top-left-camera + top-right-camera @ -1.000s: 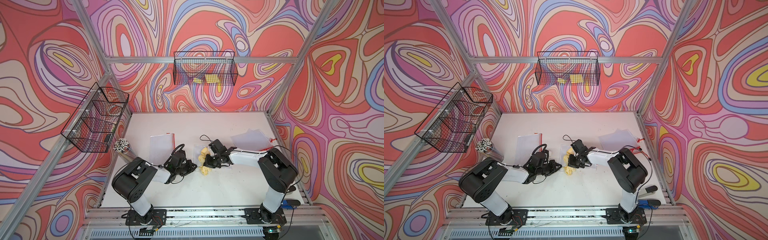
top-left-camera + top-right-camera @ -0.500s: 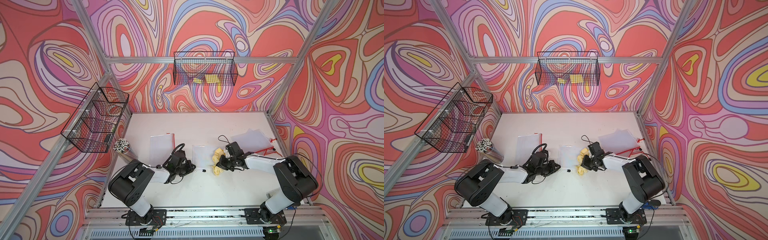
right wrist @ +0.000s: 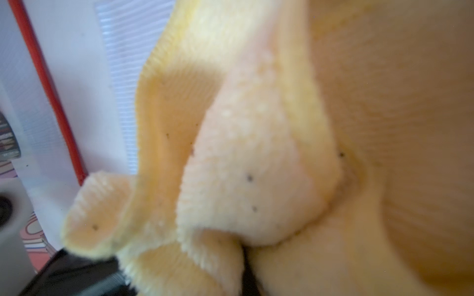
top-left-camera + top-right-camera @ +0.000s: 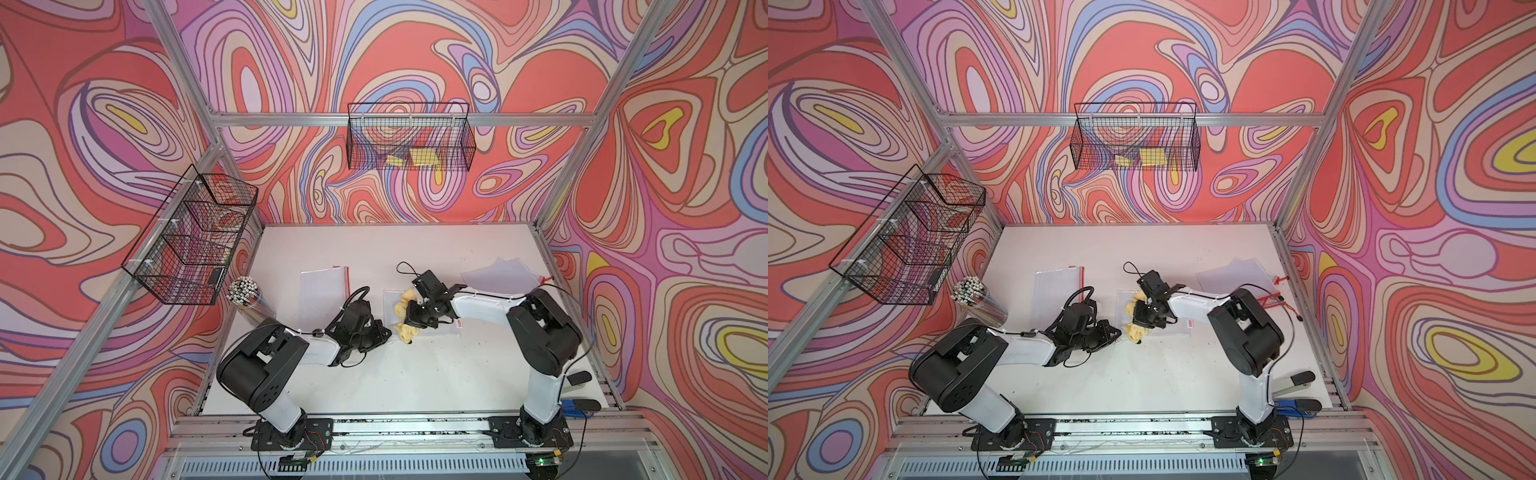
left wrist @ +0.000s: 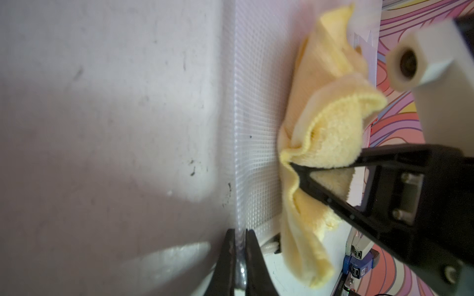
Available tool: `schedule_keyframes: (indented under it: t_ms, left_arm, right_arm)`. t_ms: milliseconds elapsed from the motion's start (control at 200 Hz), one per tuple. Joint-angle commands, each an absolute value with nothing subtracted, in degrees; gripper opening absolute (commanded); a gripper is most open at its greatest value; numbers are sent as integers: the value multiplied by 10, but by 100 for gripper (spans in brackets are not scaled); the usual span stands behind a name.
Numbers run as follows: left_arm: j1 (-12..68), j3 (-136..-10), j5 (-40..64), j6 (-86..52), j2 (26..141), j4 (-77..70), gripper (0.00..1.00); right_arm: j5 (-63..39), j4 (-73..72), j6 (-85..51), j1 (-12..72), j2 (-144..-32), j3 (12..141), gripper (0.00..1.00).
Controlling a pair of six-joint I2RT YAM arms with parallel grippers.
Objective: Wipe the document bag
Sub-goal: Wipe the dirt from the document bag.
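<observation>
Left wrist view: the left fingers [image 5: 227, 253] clamp the edge of the document bag [image 5: 256, 123] on the desk [image 5: 102, 128]. The right fingers [image 5: 333, 202] pinch the yellow cloth [image 5: 331, 128], which rests on the bag.

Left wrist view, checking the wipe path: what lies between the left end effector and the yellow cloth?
A bare strip of the gridded document bag, whose edge the left end effector pinches, before the yellow cloth; the left wrist view shows this.
</observation>
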State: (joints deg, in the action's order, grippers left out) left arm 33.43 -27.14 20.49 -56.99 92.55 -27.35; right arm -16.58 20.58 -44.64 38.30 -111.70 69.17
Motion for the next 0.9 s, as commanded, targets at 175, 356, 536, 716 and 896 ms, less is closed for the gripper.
schedule_keyframes:
  t_ms: [175,356,536,716,896]
  left_arm:
    - [334,-260,172,-558,945,-155,0]
    - [333,-264,169,-549,942,-139,0]
    - [334,-265,171,-548,947,-138,0]
    - [333,-264,172,-552,950,-140,0]
    - [333,-273,177,-552,953,-137,0]
  right_arm:
    - [-168,227,-438,383,-1192,742,0]
    - [-144,231,-412,270,-1098,599,0]
    - [-103,281,-361,187,-1048,566,0]
    - [-133,238,-393,234,-1054,611,0]
    - [-151,214,-430,350,-1156,746,0]
